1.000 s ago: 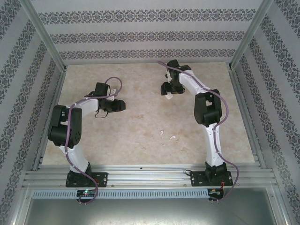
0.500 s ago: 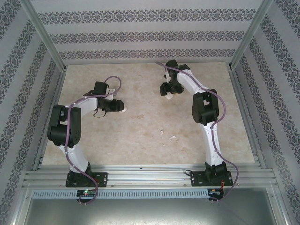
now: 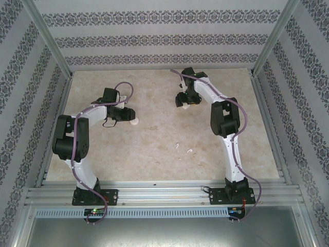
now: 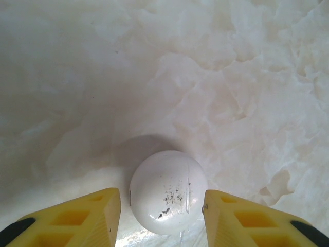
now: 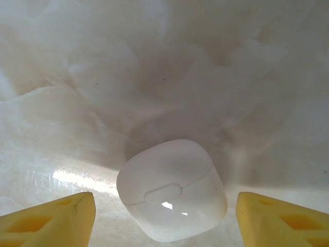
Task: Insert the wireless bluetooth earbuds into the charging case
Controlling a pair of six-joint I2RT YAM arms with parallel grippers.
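Note:
A round white charging case [image 4: 168, 191], scuffed on top, lies on the table between the yellow fingers of my left gripper [image 4: 162, 200]. The right finger [image 4: 241, 218] is at its edge; a thin gap shows at the left finger [image 4: 87, 218]. From above, this case [image 3: 134, 122] peeks out past the left gripper [image 3: 127, 116]. A rounded-square white charging case [image 5: 172, 198], lid shut, rests on the table between the wide-apart fingers of my right gripper [image 5: 164, 208], touching neither. Two tiny white earbuds [image 3: 177, 145] [image 3: 189, 151] lie loose mid-table, away from both grippers.
The marbled beige tabletop [image 3: 154, 159] is walled by aluminium rails [image 3: 267, 123] and patterned panels on three sides. The right gripper [image 3: 183, 101] hangs near the back of the table, right of centre. The arm bases sit at the near edge.
The left gripper's jaws have narrowed around the round case, which now shows more past the gripper from above. The right arm has shifted slightly left.

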